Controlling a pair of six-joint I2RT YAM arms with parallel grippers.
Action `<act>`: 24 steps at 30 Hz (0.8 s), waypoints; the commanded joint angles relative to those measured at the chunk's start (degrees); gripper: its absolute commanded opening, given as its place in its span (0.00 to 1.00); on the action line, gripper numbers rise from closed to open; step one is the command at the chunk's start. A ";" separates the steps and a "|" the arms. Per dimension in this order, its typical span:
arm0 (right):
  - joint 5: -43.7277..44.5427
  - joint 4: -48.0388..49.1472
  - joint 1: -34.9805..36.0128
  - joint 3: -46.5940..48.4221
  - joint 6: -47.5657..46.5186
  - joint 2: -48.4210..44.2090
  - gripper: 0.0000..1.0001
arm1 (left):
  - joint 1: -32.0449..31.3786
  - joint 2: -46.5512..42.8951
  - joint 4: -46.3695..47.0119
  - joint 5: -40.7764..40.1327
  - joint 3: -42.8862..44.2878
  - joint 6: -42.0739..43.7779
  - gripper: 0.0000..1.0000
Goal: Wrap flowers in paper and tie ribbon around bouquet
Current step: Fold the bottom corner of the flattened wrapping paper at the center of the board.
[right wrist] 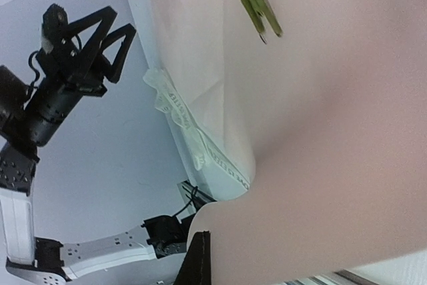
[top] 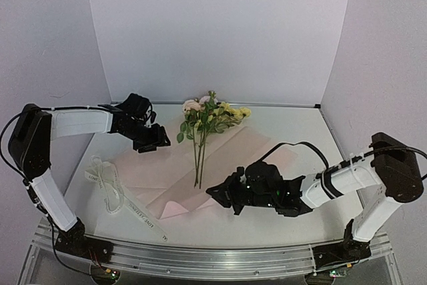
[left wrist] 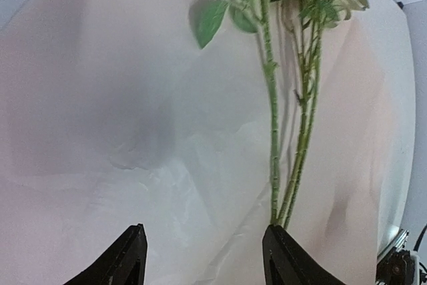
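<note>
Right gripper (top: 221,195) clamped on pink paper (top: 150,171) edge, 5 o'clock of flowers (top: 203,125). Left gripper (left wrist: 203,245) apart, hovering 10 o'clock. Best lift flap slow across stems; thin sheet likely tears.

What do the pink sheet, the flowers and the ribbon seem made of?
The paper: thin matte tissue, probably; it creases and curls softly. The flowers: likely plastic and fabric; stems uniformly green, stiff. The ribbon: pale fabric, apparently; limp loops, printed lettering.
</note>
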 commanded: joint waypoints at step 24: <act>-7.69 12.25 -22.24 17.45 -2.49 20.41 0.00 | -5.89 -8.71 -1.96 4.75 1.63 -0.91 0.63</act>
